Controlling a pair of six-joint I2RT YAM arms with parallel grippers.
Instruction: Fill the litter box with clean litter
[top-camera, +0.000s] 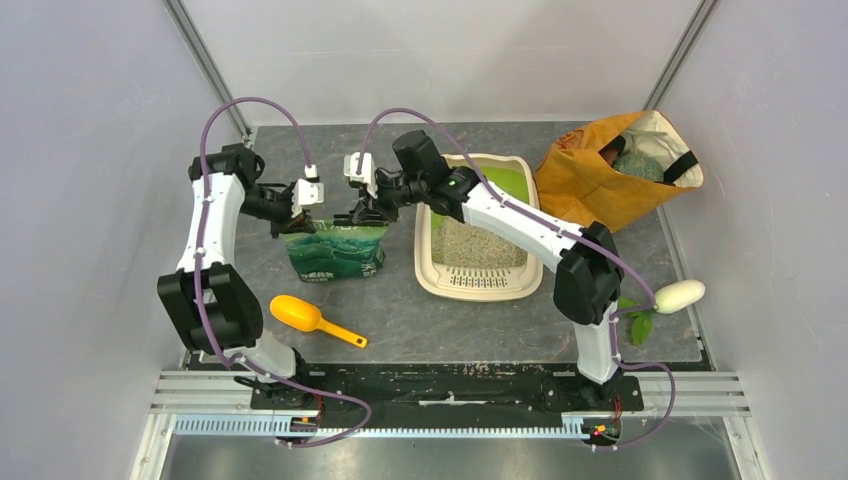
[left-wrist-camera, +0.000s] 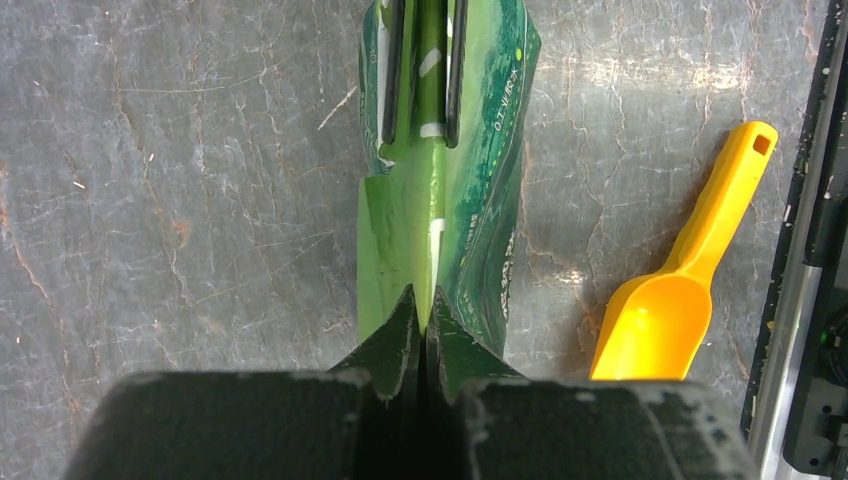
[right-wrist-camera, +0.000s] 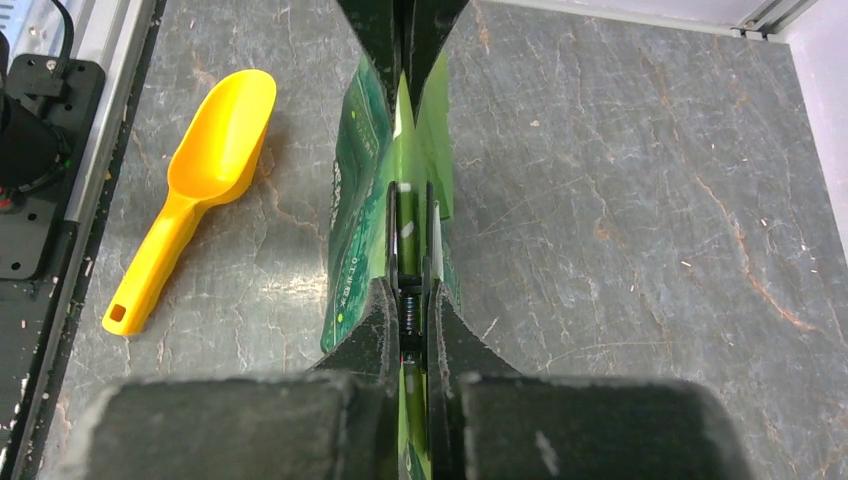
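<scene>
1. We find the left tool (left-wrist-camera: 424, 328) clamped on the top edge of the green bag (top-camera: 335, 252).
2. The right tool (right-wrist-camera: 405, 312) holds a black clip over that edge (opposite end).
3. The litter box (top-camera: 478, 283), holding clean litter (top-camera: 478, 245), stands beside the bag.

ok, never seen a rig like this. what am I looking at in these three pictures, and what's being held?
Two white robot arms are bolted at the near edge of a grey table. The wide picture is from a fixed camera above and behind them. The other two come from a camera on each wrist, looking down past that arm's own fingers. On the table: a green bag, a yellow scoop, a litter box with litter in it, an orange bag and a white vegetable-shaped thing. The left gripper is pinched shut on the green bag's top edge, and the right gripper holds a black clip over that edge, at the opposite end. The scoop lies untouched.
</scene>
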